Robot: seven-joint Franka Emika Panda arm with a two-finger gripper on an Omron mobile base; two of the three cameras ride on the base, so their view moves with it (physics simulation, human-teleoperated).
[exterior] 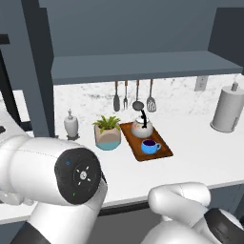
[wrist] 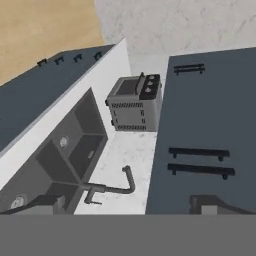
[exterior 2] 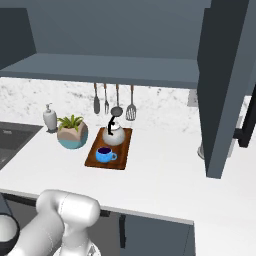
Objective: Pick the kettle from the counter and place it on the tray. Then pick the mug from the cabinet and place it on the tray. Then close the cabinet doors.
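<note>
**Arm body look**

Arm [exterior: 43,167]: glossy white rounded shells, fat tubular links. Dark round joint cap [exterior: 77,176] with small white markings, 1 blue and 1 green dot. Black bands at link seams. Right base view: same white elbow [exterior 2: 70,210].

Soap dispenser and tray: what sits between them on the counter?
A potted plant stands between the dispenser and the tray, seen in both base views.

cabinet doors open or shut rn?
Open. The dark slate-blue cabinet door with its black bar handle stands swung out edge-on over the white counter, and the grey-blue inner shelf is exposed.
</note>
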